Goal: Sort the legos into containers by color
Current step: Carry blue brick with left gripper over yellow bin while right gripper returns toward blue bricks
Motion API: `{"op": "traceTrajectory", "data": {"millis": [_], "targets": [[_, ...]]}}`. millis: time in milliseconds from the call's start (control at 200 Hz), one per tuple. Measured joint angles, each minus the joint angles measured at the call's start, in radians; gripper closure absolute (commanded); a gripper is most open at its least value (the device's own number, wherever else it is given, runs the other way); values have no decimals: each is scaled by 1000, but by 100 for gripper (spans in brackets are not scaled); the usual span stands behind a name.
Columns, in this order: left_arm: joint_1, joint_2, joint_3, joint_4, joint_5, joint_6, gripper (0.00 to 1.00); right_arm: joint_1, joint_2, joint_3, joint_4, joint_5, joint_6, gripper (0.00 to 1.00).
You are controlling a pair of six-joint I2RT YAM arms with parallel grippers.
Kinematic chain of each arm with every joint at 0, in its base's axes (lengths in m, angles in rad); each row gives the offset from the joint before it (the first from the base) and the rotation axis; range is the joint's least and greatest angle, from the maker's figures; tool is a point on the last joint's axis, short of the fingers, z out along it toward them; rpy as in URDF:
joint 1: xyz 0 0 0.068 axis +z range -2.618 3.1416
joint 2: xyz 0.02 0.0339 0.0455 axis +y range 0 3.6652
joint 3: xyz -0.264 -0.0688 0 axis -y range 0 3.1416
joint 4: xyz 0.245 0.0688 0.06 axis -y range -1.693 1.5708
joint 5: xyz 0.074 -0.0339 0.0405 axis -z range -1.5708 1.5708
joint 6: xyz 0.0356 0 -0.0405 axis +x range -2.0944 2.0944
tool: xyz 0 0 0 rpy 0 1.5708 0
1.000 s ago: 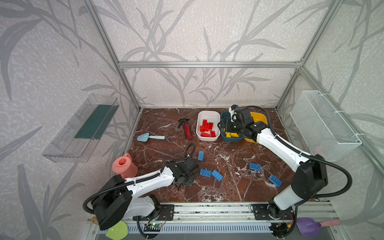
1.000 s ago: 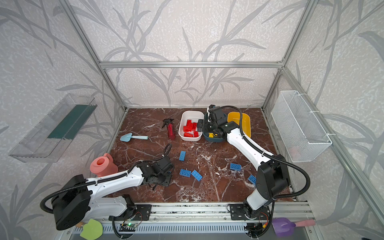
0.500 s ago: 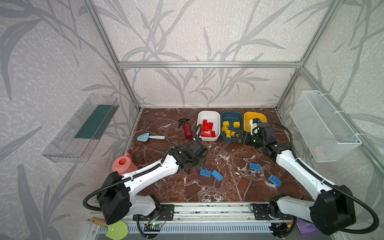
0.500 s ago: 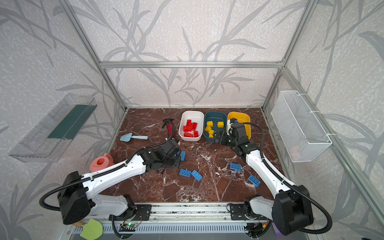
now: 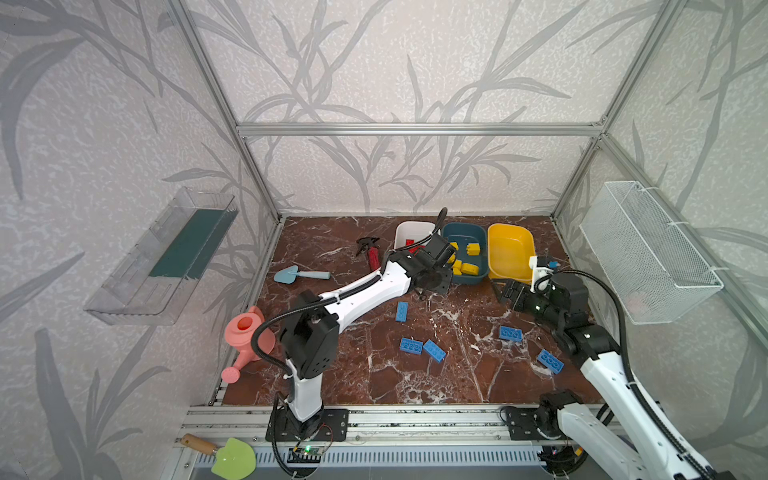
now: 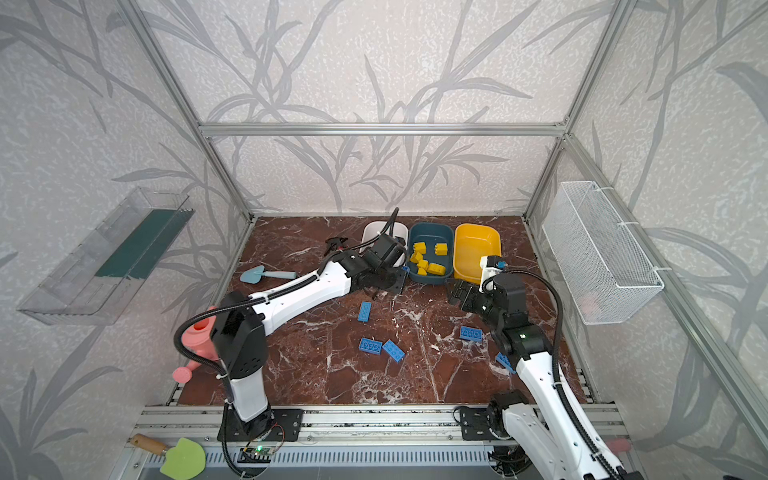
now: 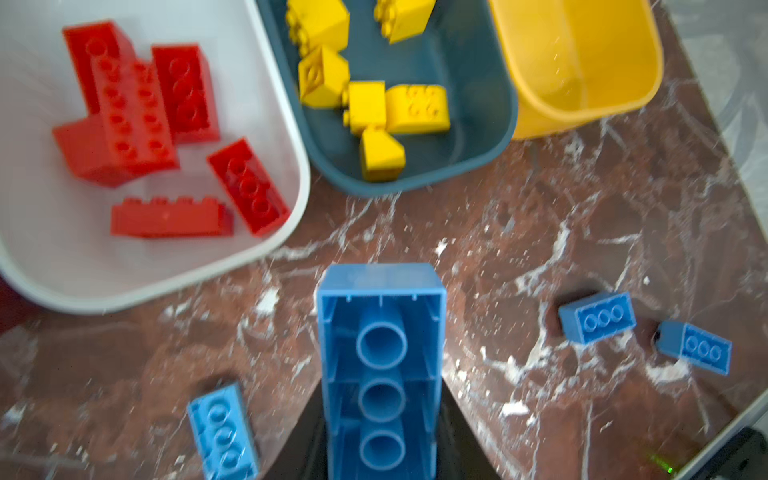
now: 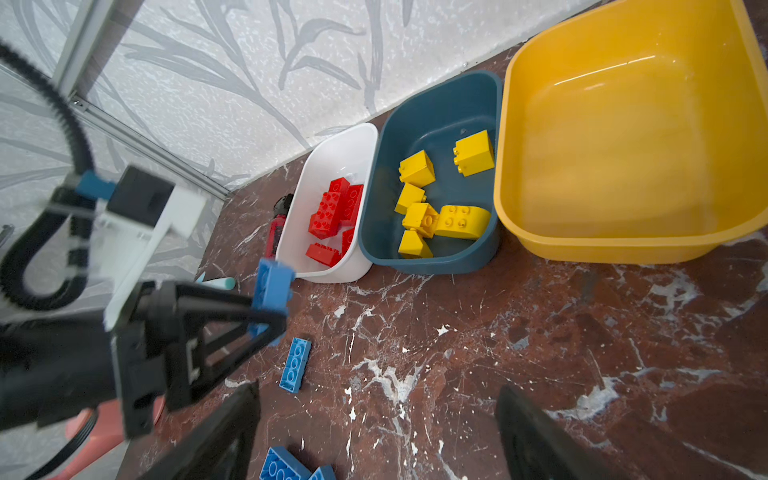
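Observation:
My left gripper is shut on a blue lego, held above the floor just in front of the white tub and the teal tub. In the right wrist view the left gripper carries this brick. Red legos lie in the white tub, yellow legos in the teal one. Nothing lies in the yellow tub. Several blue legos are scattered on the floor. My right gripper stands open and empty near the yellow tub's front.
A dark-red spray bottle and a teal trowel lie left of the tubs. A pink watering can stands at the left edge. A wire basket hangs on the right wall, a clear shelf on the left.
My left gripper has travelled from the front of the floor up toward the tubs with the blue lego in it. My right gripper has drawn back from over the teal tub, staying open.

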Motion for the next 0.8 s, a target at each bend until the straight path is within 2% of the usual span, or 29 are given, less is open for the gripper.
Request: {"op": "traceTrajectory", "data": {"millis": [230, 380, 465, 545, 805], "targets": [[18, 301, 481, -47, 119, 59, 70, -4, -89, -60, -47, -32, -2, 12], [24, 533, 839, -65, 262, 68, 71, -4, -159, -82, -73, -60, -5, 13], [27, 649, 984, -48, 336, 58, 70, -4, -179, -84, -79, -80, -6, 13], [30, 722, 1039, -14, 388, 38, 70, -3, -177, -84, -80, -91, -8, 13], [31, 836, 1041, 156, 485, -63, 70, -2, -143, -84, -80, -116, -8, 14]]}}
